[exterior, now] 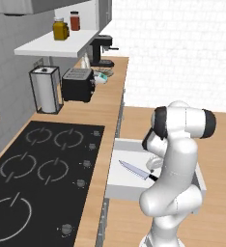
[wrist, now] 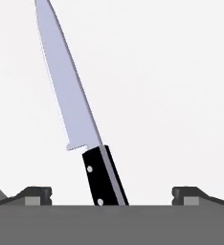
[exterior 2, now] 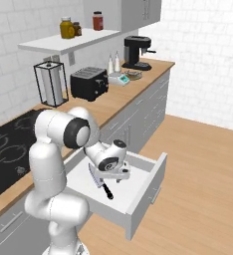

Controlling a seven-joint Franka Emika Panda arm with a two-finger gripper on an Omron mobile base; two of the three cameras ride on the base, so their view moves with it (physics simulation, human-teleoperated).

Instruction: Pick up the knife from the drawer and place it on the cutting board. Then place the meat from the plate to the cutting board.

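The drawer (exterior 2: 147,191) stands pulled out from under the counter, its white inside (exterior: 120,185) in plain sight. The knife (wrist: 71,100) lies flat on the drawer floor, with a silver blade and a black handle (wrist: 103,174). It also shows as the knife (exterior: 135,170) and the knife (exterior 2: 99,183) in the two base views. My gripper (wrist: 112,196) hangs open just above the handle end, one fingertip (wrist: 35,195) on each side and well apart from it. In the right base view the gripper (exterior 2: 117,177) points down into the drawer. The cutting board, the meat and the plate are out of view.
A black hob (exterior: 42,169) is set into the wooden counter left of the drawer. Further back stand a paper-towel holder (exterior: 45,89), a black toaster (exterior: 77,84), a small scale (exterior 2: 119,78) and a coffee machine (exterior: 101,50). A shelf (exterior: 57,43) above carries jars. Wooden floor lies to the right.
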